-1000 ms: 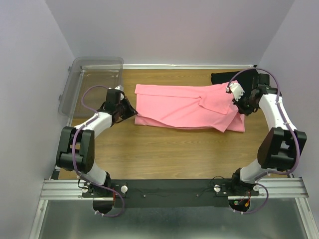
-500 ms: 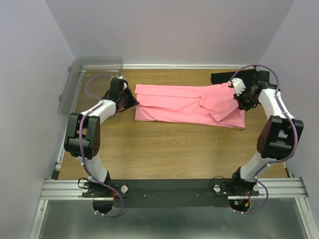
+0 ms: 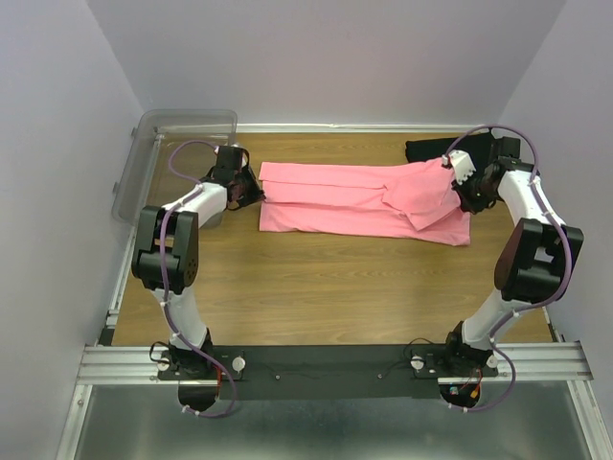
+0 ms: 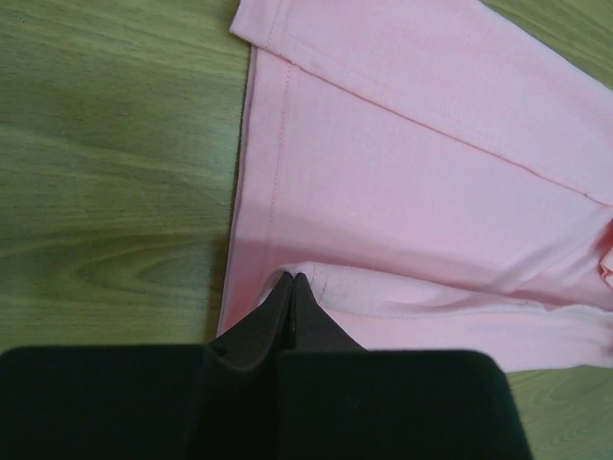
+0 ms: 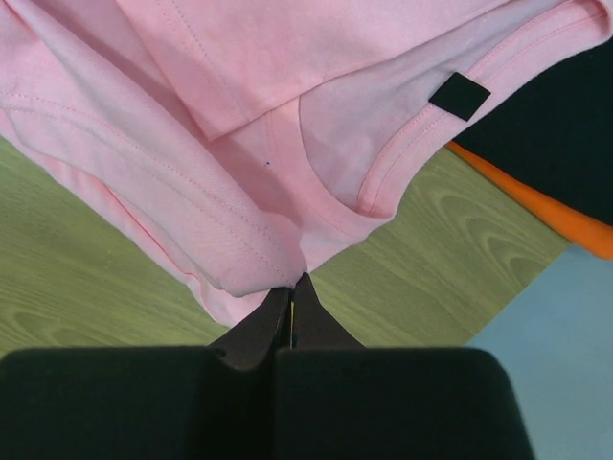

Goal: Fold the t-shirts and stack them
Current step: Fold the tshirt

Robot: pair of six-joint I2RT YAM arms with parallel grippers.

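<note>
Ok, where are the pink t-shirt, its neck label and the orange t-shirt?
pink t-shirt point(image 3: 335, 196): top external view, middle of the cloth.
neck label point(image 5: 459, 96): right wrist view, centre of the dark patch.
orange t-shirt point(image 5: 586, 230): right wrist view, its visible edge strip.

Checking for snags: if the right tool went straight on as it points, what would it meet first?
The pink t-shirt pinched in the right tool: its folds and neckline fill the way ahead, depth unclear.

Your spread t-shirt point(image 3: 354, 196) lies on the surface point(image 3: 326, 278) between your two claws, stretching rightward from the left claw point(image 4: 292, 280) to the right claw point(image 5: 292, 287). The folded t-shirts point(image 3: 426, 150) sit just beyond the right claw, one on another. The bin point(image 3: 182, 129) stands left of and beyond the left claw.
</note>
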